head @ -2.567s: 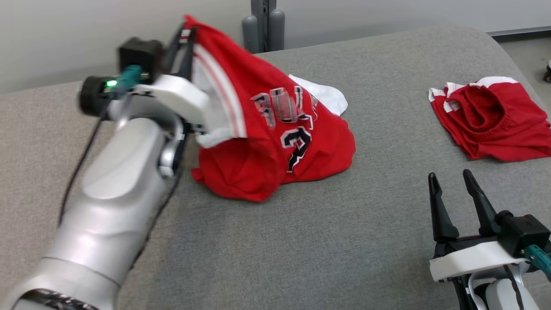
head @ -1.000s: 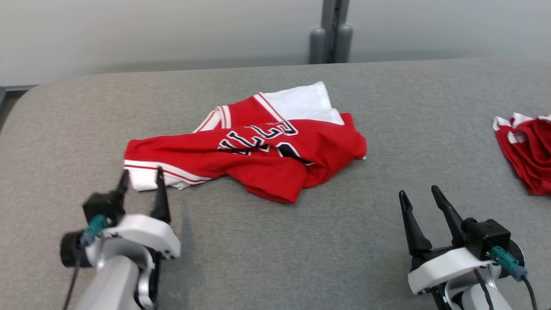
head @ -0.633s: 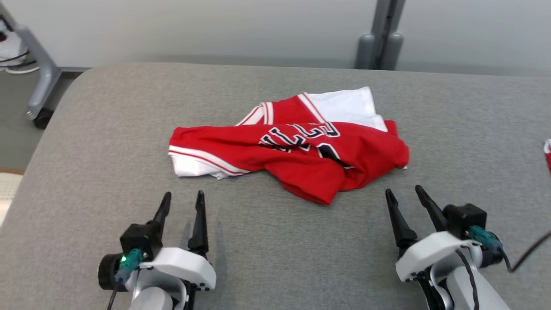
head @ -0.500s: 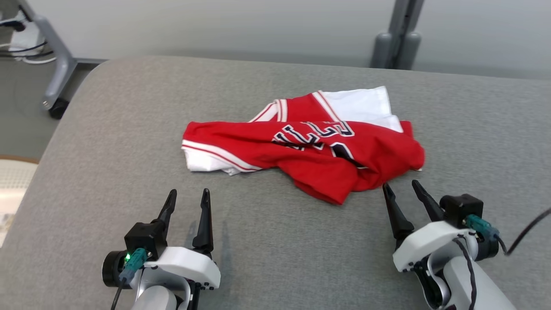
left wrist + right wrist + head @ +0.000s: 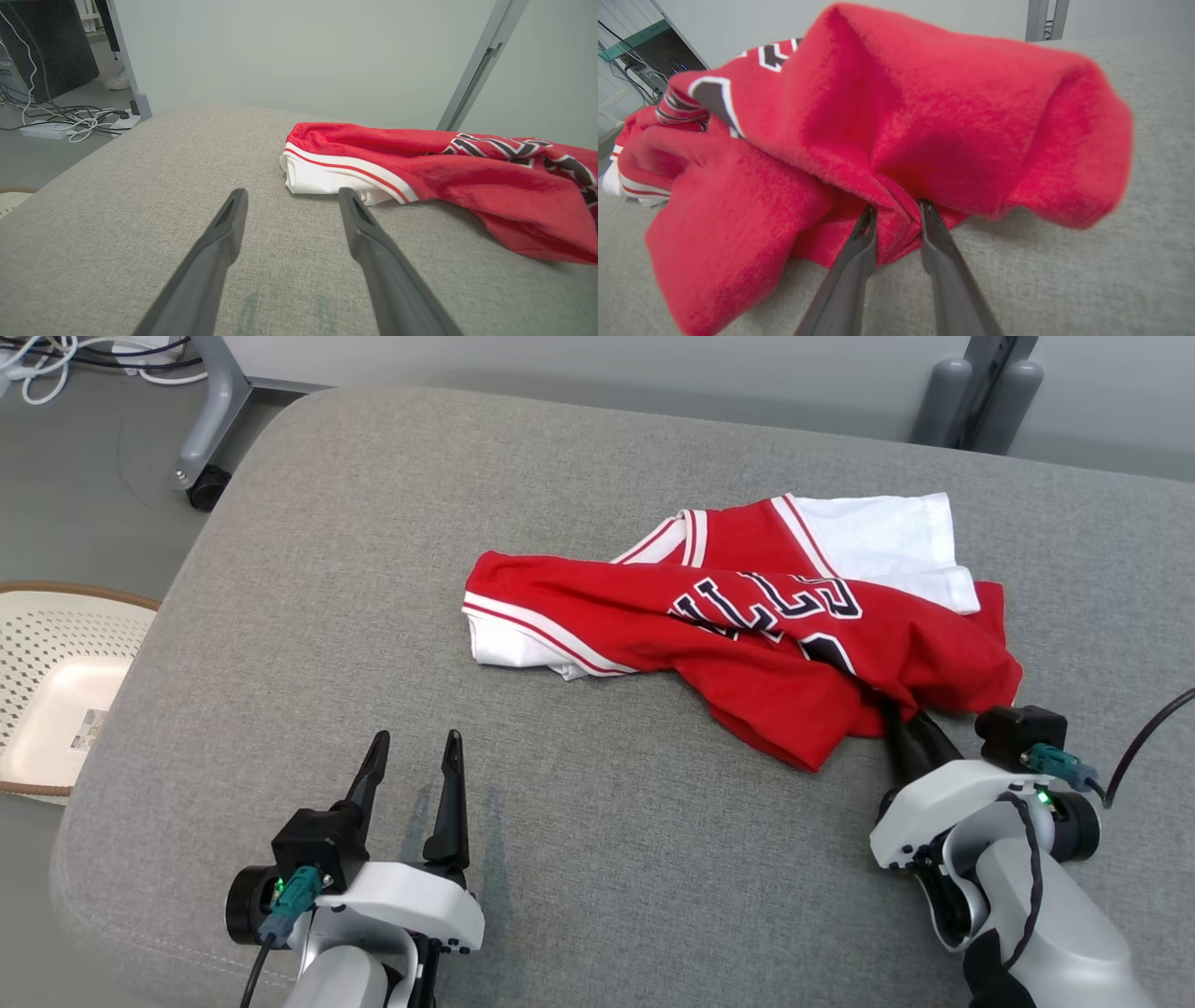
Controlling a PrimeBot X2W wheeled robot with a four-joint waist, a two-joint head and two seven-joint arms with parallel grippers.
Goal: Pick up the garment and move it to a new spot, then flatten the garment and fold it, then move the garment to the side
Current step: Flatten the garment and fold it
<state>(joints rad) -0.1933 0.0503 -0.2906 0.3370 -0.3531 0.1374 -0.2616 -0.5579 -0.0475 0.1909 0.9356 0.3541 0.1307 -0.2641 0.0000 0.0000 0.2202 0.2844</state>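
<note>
Off the left edge of the grey table (image 5: 607,877) sits a pale basket (image 5: 56,691) on the floor. Over the near left part of the table is the left gripper (image 5: 417,737). Its two fingers are wide apart and hold nothing. The garment (image 5: 747,635) is a red shirt with white trim. It lies bunched up on the table, from the middle toward the far right. It is folded over itself and not flat yet. At the near right part of the table is the right gripper (image 5: 896,212). Its tips are tucked under the shirt's near right edge, and its fingers are squeezed on a bunch of red cloth. I think the job now is to spread the shirt flat. The pinch looks thick, so it may hold more than one layer. A small, slow pull should show that. The left gripper should reach across the table to the white striped end and pinch just one edge there. Then both should pull apart gently, low over the table, so the cloth slides open and does not bunch up again.
</note>
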